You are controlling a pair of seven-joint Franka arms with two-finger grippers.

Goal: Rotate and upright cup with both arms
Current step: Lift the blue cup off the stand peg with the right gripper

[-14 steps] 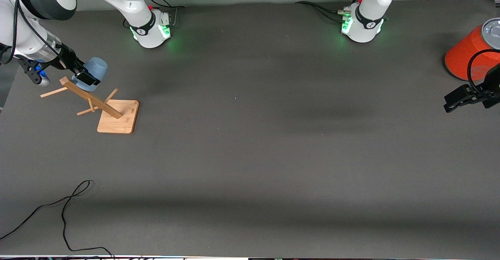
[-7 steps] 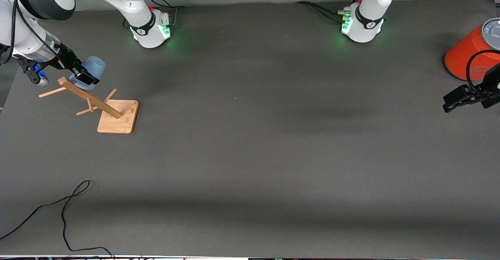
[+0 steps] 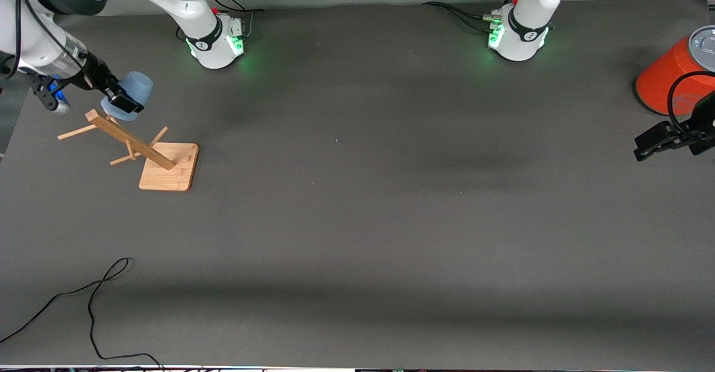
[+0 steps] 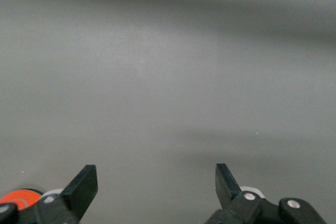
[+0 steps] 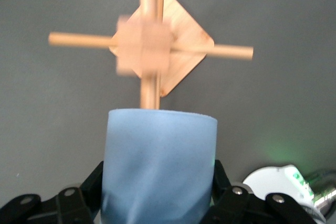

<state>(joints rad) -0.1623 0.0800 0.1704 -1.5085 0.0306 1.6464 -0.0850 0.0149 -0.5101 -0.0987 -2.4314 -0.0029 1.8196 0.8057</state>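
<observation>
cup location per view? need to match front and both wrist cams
Front view: the cup is held in the right gripper, above the top of the wooden rack, at the right arm's end of the table.
Left wrist view: not in it; only the open left gripper over bare table.
Right wrist view: the cup fills the lower middle, between the fingers.
Shared landmark: the wooden rack, in the front and right wrist views.

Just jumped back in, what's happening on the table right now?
The right hand is shut on the pale-blue cup and holds it in the air over the top of the wooden rack, at the right arm's end of the table. The left hand waits open over the table at its own end, close to the orange cylinder, with nothing between its fingers.
</observation>
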